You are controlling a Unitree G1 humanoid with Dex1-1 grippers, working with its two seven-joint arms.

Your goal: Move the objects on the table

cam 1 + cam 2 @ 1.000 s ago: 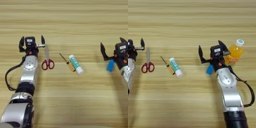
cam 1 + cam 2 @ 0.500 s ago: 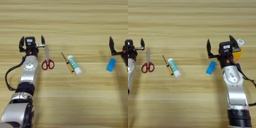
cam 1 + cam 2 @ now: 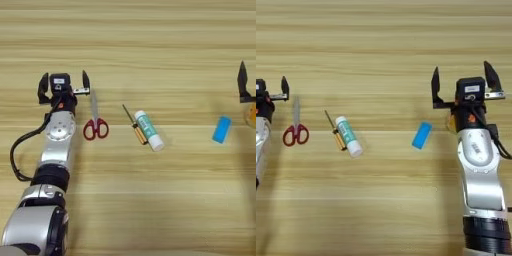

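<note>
On the light wooden worktop (image 3: 150,200) the left end effector (image 3: 64,86) sits at the left side, its two black fingers spread wide apart and holding nothing. Just beside its right finger lie the red-handled scissors (image 3: 95,122), blades pointing toward the far edge and the handle loops nearer the robot. Further toward the middle, the thin screwdriver (image 3: 134,123) lies slanted, with the white glue stick (image 3: 149,130) right alongside it, the two touching or nearly so.

On the right, the right end effector (image 3: 463,85) hovers with its fingers also spread wide, gripping nothing. The small blue block (image 3: 422,135) lies tilted on the worktop just to the left of that arm, apart from it. The orange bottle (image 3: 451,121) is almost wholly hidden behind the right wrist; only a sliver of orange shows at its edge.
</note>
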